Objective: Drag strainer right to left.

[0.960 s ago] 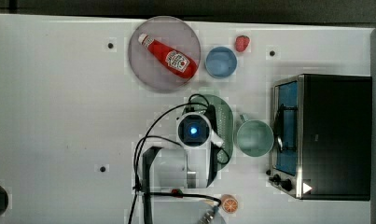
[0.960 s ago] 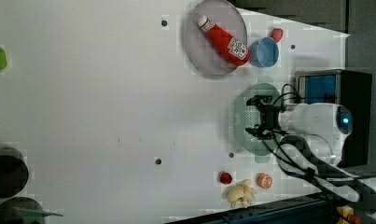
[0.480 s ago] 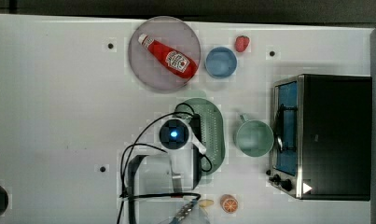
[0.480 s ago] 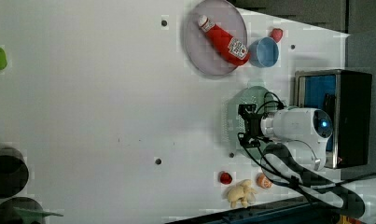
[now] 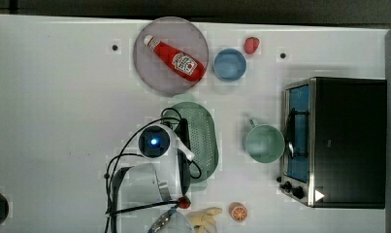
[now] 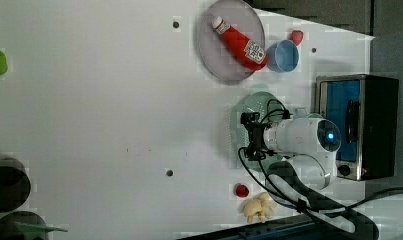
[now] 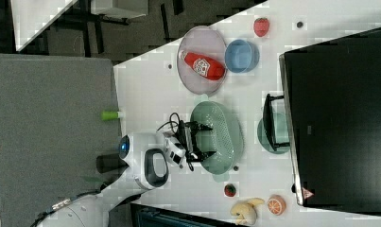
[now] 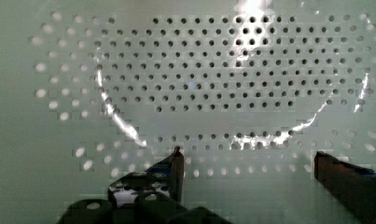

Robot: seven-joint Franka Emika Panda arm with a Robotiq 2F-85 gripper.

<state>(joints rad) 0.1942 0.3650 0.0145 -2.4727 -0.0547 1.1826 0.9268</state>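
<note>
The pale mint-green strainer (image 5: 205, 138) lies near the table's middle, to the top view's left of the green mug (image 5: 264, 143), with a gap between them. My gripper (image 7: 204, 140) reaches down into the bowl, open, its two fingers spread apart inside the strainer (image 7: 224, 137). In the wrist view both dark fingertips (image 8: 176, 161) stand in front of the strainer's (image 8: 199, 70) perforated inner wall, and nothing is held between them. In the left view the gripper (image 6: 250, 136) sits over the strainer (image 6: 239, 114). The arm's white wrist (image 5: 154, 141) covers the strainer's left rim in the top view.
A grey plate (image 5: 156, 73) with a ketchup bottle (image 5: 176, 59) lies beyond the strainer, with a blue bowl (image 5: 229, 64) and a strawberry (image 5: 252, 44) beside it. A toaster oven (image 5: 338, 141) stands at the top view's right. A banana (image 5: 205, 216) and an orange slice (image 5: 238, 211) lie near the front edge.
The gripper and the strainer have slid together toward the top view's left, away from the green mug. The mug has stayed in place and the gap beside it has widened.
</note>
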